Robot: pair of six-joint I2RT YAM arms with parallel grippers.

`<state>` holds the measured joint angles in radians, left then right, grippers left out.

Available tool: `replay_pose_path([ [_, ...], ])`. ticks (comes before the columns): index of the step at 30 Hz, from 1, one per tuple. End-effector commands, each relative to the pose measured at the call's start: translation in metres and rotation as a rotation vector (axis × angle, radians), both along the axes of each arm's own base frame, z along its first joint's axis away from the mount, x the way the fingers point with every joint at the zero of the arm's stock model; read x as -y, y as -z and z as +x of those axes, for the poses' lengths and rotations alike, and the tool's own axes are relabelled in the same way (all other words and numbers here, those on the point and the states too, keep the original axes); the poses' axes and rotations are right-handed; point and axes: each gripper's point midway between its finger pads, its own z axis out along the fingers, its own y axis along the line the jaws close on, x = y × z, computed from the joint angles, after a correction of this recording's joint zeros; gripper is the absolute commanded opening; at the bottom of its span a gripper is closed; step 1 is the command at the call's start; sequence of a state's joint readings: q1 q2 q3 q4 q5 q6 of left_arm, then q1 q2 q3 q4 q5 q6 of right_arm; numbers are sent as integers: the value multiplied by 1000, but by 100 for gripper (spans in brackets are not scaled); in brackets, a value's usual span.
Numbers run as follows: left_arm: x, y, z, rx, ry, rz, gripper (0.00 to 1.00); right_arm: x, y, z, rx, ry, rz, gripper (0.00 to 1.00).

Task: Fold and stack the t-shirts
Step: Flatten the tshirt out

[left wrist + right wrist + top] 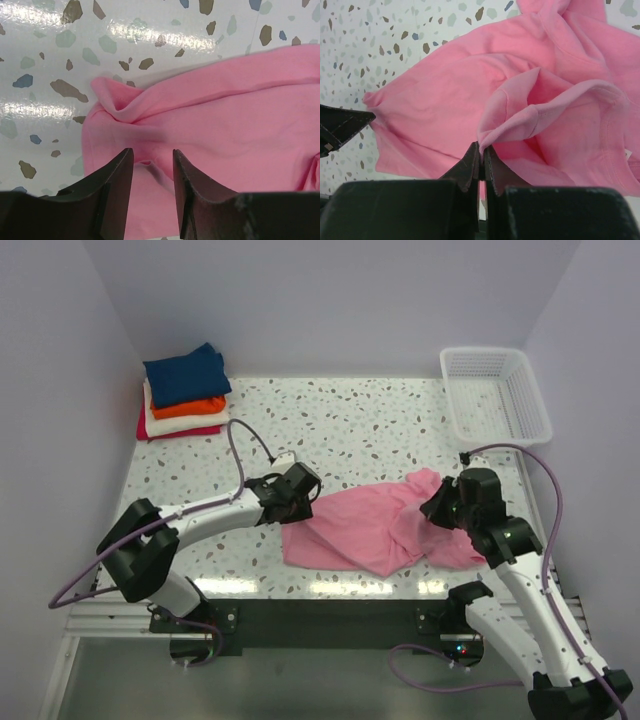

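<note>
Overhead, the left arm folds at its elbow near the table's (350,415) 8 o'clock corner and stretches its forearm toward 3 o'clock; the left gripper (297,496) sits at the 9 o'clock edge of the pink t-shirt (365,528). The right arm rises from 5 o'clock and leans toward 11 o'clock; the right gripper (441,503) meets the shirt's 3 o'clock side. The shirt lies crumpled at the table's 6 o'clock edge.

The left wrist camera alone shows the left gripper (152,152) released, its jaws spread just above the pink t-shirt's (225,115) hem corner. The right wrist camera alone shows the right gripper (482,148) clenched on a raised fold of the pink t-shirt (445,100); a small white tag (627,155) sits at 3 o'clock, its print too small to read.

Only the overhead view takes in the folded stack at 10 o'clock: navy t-shirt (185,372) over orange t-shirt (192,406), cream t-shirt (163,421) and red t-shirt (150,430); the white basket (480,353) stands at 2 o'clock.
</note>
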<state>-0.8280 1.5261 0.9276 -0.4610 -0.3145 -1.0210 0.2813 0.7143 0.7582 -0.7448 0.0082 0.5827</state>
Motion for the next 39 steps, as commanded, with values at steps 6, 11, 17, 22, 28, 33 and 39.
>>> replay_pose_path([
  [6, 6, -5, 5, 35, 19, 28, 38, -1, 4, 4, 14, -14, -5, 0],
  [11, 5, -4, 1, 34, 20, 37, 25, -1, 4, 3, 11, -14, -4, 0],
  [17, -5, -7, -3, 45, 10, 48, 8, 0, 5, -1, 7, -17, -7, 0],
  [22, -15, -14, -10, 59, -7, 40, 0, 3, -1, -8, 22, -9, -4, 0],
  [28, -42, -43, -24, 112, -69, 2, 0, 11, -27, -20, 67, 14, -8, 0],
  [33, -64, -86, -34, 217, -128, -109, 0, 16, -57, -22, 117, 35, -4, 0],
  [39, -111, -148, 26, 401, -246, -86, 0, -15, -89, 62, 174, -37, -8, 0],
])
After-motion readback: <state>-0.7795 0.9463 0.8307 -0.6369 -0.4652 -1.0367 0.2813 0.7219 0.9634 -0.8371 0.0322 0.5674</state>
